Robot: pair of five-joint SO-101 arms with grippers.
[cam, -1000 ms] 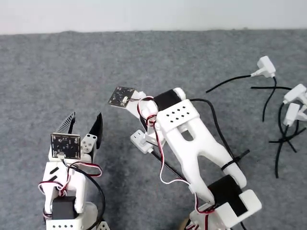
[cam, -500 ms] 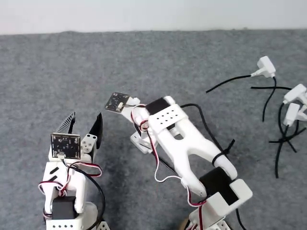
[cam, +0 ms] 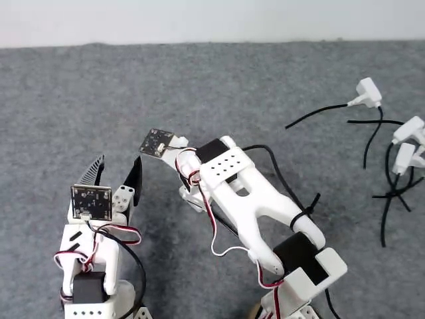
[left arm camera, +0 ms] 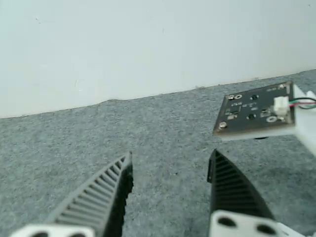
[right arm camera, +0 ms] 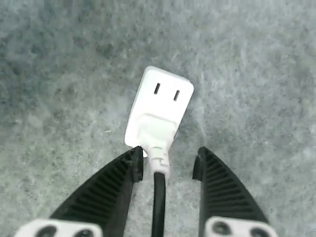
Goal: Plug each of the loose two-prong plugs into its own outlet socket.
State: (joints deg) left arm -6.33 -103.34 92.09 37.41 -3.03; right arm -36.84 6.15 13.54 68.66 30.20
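Observation:
A white outlet socket point(right arm camera: 160, 106) with two slots lies flat on the grey carpet, its black cord point(right arm camera: 158, 202) running back between my right gripper's fingers. My right gripper point(right arm camera: 165, 158) is open and straddles the cord just behind the socket. From above, the right arm point(cam: 229, 169) covers most of the socket point(cam: 188, 197). Three white two-prong plugs point(cam: 367, 92), point(cam: 410, 127), point(cam: 404, 157) with black cords lie at the far right. My left gripper point(cam: 114, 174) stands open and empty at the lower left, also seen as the left gripper point(left arm camera: 170, 173) above bare carpet.
The right arm's camera board point(left arm camera: 256, 108) hangs close beside my left gripper's fingers. Tangled black cords point(cam: 392, 193) trail from the plugs on the right. A pale wall point(cam: 212, 20) borders the far edge of the carpet.
The right arm has swung left toward the left arm, its camera board shifting left and slightly down. The left arm has stayed still.

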